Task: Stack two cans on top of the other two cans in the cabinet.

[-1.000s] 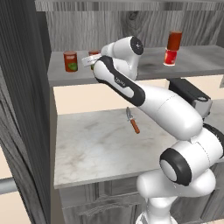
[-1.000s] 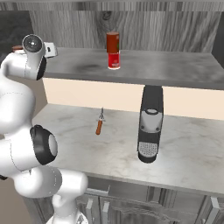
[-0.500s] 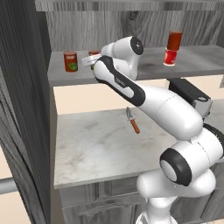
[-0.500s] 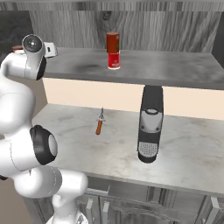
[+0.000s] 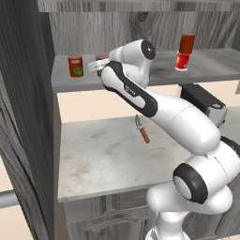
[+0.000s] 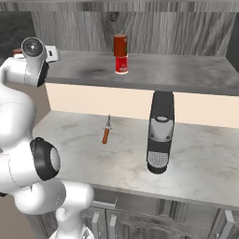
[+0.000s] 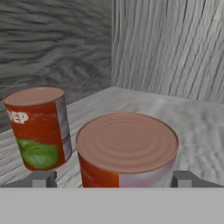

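On the grey cabinet shelf (image 5: 140,75) a red can with a green label patch (image 5: 75,65) stands at the left. Just right of it is a second red can (image 5: 101,60), partly hidden by my hand. In the hand view this second can (image 7: 127,148) stands upright between my fingers (image 7: 41,178), and the green-labelled can (image 7: 39,129) stands apart to its left. My gripper (image 5: 97,67) is open around the nearer can, its tips level with the can's sides. At the shelf's right, a plain dark red can (image 5: 187,43) sits stacked on a white-banded can (image 5: 183,61).
An orange-handled knife (image 5: 142,130) lies on the pale marble counter (image 5: 103,159) below the shelf. A black coffee machine (image 6: 159,133) stands on the counter at the right. The cabinet's dark side panel (image 5: 28,117) rises at the left, and its grained back wall (image 7: 170,48) is close behind the cans.
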